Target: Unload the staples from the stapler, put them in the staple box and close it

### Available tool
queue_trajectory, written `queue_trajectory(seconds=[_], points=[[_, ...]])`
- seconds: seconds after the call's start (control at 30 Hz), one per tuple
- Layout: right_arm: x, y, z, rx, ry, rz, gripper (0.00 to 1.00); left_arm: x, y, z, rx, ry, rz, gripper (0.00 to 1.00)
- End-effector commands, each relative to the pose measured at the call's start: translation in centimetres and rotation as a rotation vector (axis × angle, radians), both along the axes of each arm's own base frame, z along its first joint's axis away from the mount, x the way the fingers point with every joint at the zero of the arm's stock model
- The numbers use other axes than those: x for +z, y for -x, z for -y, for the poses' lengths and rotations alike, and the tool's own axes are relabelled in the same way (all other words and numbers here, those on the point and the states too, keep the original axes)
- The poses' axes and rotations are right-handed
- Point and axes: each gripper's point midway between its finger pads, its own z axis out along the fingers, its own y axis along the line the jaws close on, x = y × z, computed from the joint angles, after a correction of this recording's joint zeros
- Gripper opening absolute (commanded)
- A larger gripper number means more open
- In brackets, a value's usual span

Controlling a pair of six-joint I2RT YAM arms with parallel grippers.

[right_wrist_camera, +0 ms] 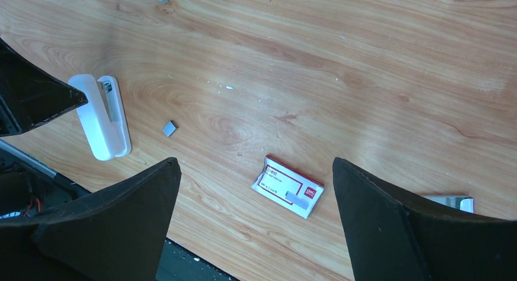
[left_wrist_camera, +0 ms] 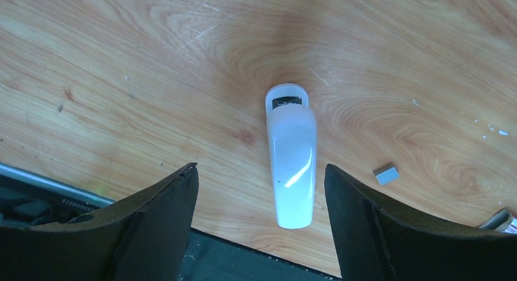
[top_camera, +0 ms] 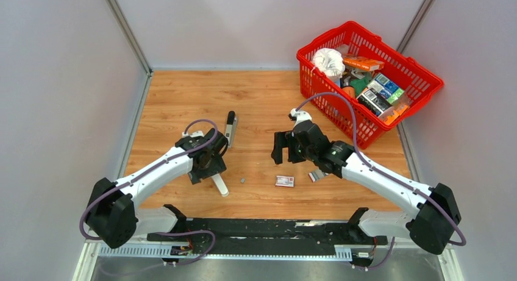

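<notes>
Left claw (left_wrist_camera: 261,171) is wide open and empty. It hangs over the white stapler (left_wrist_camera: 291,165), one finger on each side and neither touching. The stapler lies flat close to the near edge, left of middle. Right claw (right_wrist_camera: 256,165) is also wide and empty over bare table (top_camera: 256,98) about mid-width, with a red-and-white box (right_wrist_camera: 288,186) just nearer the near edge. One short strip of staples (left_wrist_camera: 386,174) lies loose on the wood between stapler and box, apart from both. I cannot tell whether more sit inside the stapler; its far end shows only a dark metal slot. My read on handling: the strip is featherweight, stiff, apt to snap into bits, and dead flat, so these thick pads will likely skate over it. I would take it by its long sides or nudge it rather than pinch. The stapler is glossy plastic, light and probably slippery, so I would grip across the narrow body at mid-length. A dark bar (top_camera: 230,125) lies further toward the far edge and may be the stapler's other half; I am not sure. A pale piece (right_wrist_camera: 454,202) is half hidden behind my right finger and unidentified. The red basket (top_camera: 395,52) at the far right corner holds a crumpled white bag (top_camera: 329,61), an orange pack (top_camera: 363,63) and several blue, green and dark cartons. I can make out no staples in it.
</notes>
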Motion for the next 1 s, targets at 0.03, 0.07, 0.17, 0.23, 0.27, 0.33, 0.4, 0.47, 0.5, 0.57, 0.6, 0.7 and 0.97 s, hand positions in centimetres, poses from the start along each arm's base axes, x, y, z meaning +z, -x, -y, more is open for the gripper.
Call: queue_trajectory(seconds=[0.03, 0.07, 0.17, 0.23, 0.27, 0.33, 0.4, 0.47, 0.5, 0.57, 0.6, 0.7, 0.97], points=[[1.4, -0.8, -1.0, 0.006, -0.029, 0.037, 0.98, -0.2, -0.7, 0.7, 0.064, 0.036, 0.032, 0.83], [1.2, -0.9, -1.0, 0.007, -0.027, 0.035, 0.98, -0.4, -0.8, 0.7, 0.067, 0.029, 0.027, 0.83], [1.0, -0.9, -1.1, 0.008, -0.024, 0.031, 0.98, -0.7, -1.1, 0.8, 0.060, 0.015, 0.019, 0.83], [0.8, -0.9, -1.1, 0.009, -0.022, 0.031, 0.98, -0.9, -1.3, 1.0, 0.058, 0.012, 0.016, 0.83], [0.7, -0.9, -1.1, 0.008, -0.022, 0.029, 0.98, -1.1, -1.4, 1.1, 0.056, 0.011, 0.011, 0.83], [0.7, -0.9, -1.1, 0.009, -0.024, 0.029, 0.98, -1.3, -1.6, 1.3, 0.050, 0.014, 0.009, 0.83], [0.6, -0.8, -1.1, 0.011, -0.022, 0.028, 0.98, -1.3, -1.8, 1.5, 0.049, 0.020, 0.014, 0.82], [0.6, -0.8, -1.2, 0.016, -0.026, 0.029, 0.98, -1.4, -1.9, 1.6, 0.052, 0.023, 0.020, 0.81], [0.6, -0.8, -1.2, 0.019, -0.027, 0.029, 0.98, -1.4, -2.1, 1.7, 0.052, 0.027, 0.024, 0.81], [0.5, -0.8, -1.2, 0.020, -0.025, 0.029, 0.98, -1.4, -2.2, 1.8, 0.051, 0.021, 0.025, 0.81], [0.3, -0.7, -1.2, 0.024, -0.020, 0.027, 0.97, -1.4, -2.3, 1.7, 0.053, 0.019, 0.027, 0.81], [0.4, -0.8, -1.3, 0.025, -0.023, 0.028, 0.97, -1.8, -2.3, 1.8, 0.055, 0.012, 0.012, 0.81], [0.3, -0.7, -1.2, 0.025, -0.024, 0.030, 0.93, -2.1, -2.3, 1.8, 0.064, 0.013, 0.014, 0.76]])
